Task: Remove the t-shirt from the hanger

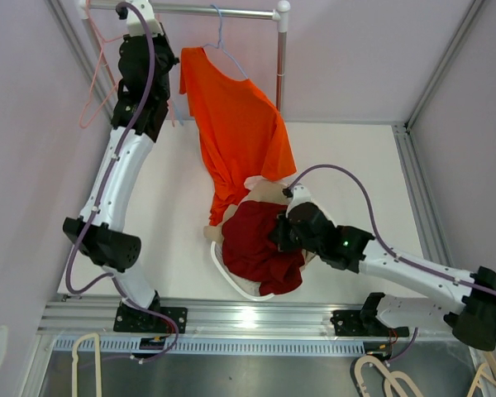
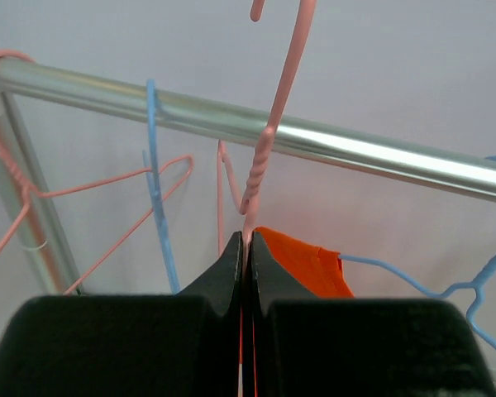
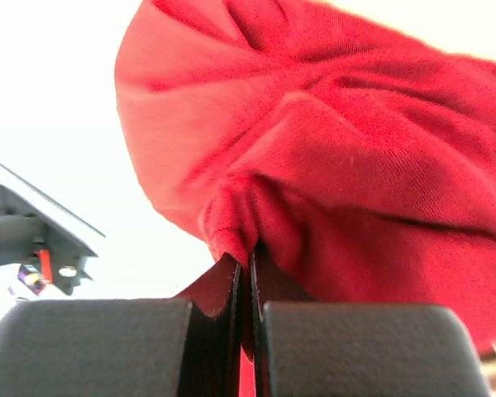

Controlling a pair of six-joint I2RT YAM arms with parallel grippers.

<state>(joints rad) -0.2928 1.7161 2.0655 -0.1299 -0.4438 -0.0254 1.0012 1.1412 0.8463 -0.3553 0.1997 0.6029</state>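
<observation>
My right gripper point(image 1: 278, 235) point(image 3: 250, 258) is shut on a bunched fold of a dark red t-shirt point(image 1: 260, 246) point(image 3: 331, 141), which lies crumpled at the table's front middle. My left gripper point(image 1: 151, 59) point(image 2: 245, 241) is raised at the clothes rail point(image 1: 207, 11) point(image 2: 355, 153) and is shut on the twisted neck of a pink wire hanger point(image 2: 274, 107). Its fingertips are hidden in the top view. An orange t-shirt point(image 1: 236, 124) point(image 2: 306, 260) hangs on a blue hanger point(image 1: 219, 45) just right of that gripper.
More pink hangers point(image 1: 95, 83) point(image 2: 107, 182) and a blue one point(image 2: 157, 182) hang at the rail's left end. A beige garment point(image 1: 264, 193) and a white curved rim point(image 1: 236, 285) lie under the red t-shirt. The rack's upright post point(image 1: 281, 62) stands behind. Spare hangers point(image 1: 380, 376) lie below the table edge.
</observation>
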